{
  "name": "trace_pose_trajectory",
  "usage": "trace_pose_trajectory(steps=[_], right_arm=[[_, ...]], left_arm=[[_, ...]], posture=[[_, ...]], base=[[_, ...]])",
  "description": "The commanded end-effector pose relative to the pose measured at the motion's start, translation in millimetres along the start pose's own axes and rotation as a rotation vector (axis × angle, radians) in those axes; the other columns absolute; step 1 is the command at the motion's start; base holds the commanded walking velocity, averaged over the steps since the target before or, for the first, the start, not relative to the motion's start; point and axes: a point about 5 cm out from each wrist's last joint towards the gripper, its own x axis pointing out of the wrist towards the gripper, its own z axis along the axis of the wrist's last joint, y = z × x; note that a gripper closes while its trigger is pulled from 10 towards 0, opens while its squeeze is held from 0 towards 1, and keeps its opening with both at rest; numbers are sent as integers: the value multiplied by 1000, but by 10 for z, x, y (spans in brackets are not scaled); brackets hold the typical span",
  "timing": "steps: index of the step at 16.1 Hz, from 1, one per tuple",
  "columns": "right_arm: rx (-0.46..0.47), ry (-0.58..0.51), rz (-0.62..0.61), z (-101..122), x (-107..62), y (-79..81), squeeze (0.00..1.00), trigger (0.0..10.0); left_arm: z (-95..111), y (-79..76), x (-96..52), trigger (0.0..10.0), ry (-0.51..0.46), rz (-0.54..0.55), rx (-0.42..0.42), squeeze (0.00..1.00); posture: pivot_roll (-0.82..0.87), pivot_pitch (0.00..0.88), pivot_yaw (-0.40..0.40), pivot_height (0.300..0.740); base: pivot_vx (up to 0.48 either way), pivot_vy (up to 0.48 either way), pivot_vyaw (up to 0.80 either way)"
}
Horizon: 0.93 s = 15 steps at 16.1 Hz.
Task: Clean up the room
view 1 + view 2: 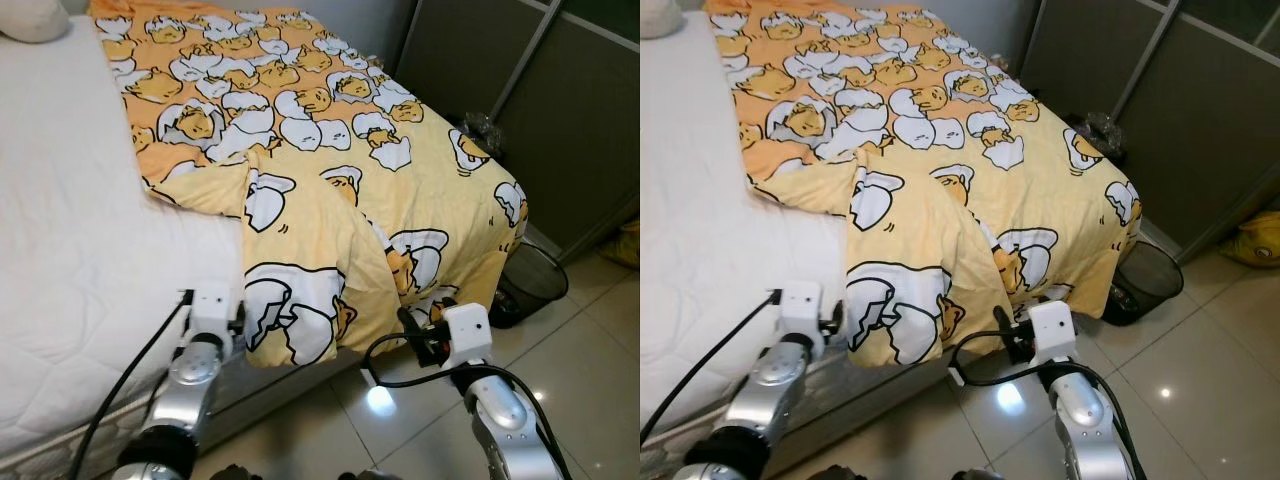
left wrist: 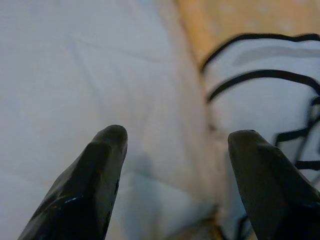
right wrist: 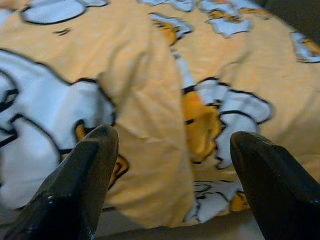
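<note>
one bed (image 1: 70, 250), one yellow blanket (image 1: 330, 180); left gripper (image 2: 172, 137) and right gripper (image 3: 172, 135) fingers released.

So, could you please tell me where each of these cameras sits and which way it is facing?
Left eye view: on the head, looking forward and down at the bed and yellow blanket; both silver arms show, left hand and right hand at the blanket's hanging edge.
Right eye view: the same scene, plus more of the yellow bag.
Left wrist view: along the open left fingers at white sheet and blanket edge.
Right wrist view: along the open right fingers at the blanket's fold.
All four share the blanket.
</note>
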Motion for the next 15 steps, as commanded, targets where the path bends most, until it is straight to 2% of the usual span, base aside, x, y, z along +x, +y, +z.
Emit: trace_pose_trajectory(steps=[1, 5, 8, 11, 15], right_arm=[[-1, 15, 37, -23, -17, 20, 0, 10000], [63, 87, 104, -164, -99, 67, 0, 10000], [67, 115, 138, -220, -133, 72, 0, 10000], [68, 122, 163, -220, -138, 91, 0, 10000], [66, 119, 207, -197, -164, 134, 0, 10000]], left_arm=[[11, -111, 24, 10000, -7, -48, 12, 0], [60, -121, 80, 10000, -10, -51, 31, 0], [100, -86, 127, 10000, -15, -29, 40, 0], [82, -154, 148, 10000, 8, -49, 36, 0], [122, -125, 207, 10000, 41, 17, 58, 0]], posture=[[2, 100, -111, 740], [-11, 110, -114, 740], [-15, 117, -115, 740], [-20, 121, -119, 740], [-45, 133, -126, 740]], base=[[0, 0, 0], [0, 0, 0], [0, 0, 0], [0, 0, 0], [0, 0, 0]])
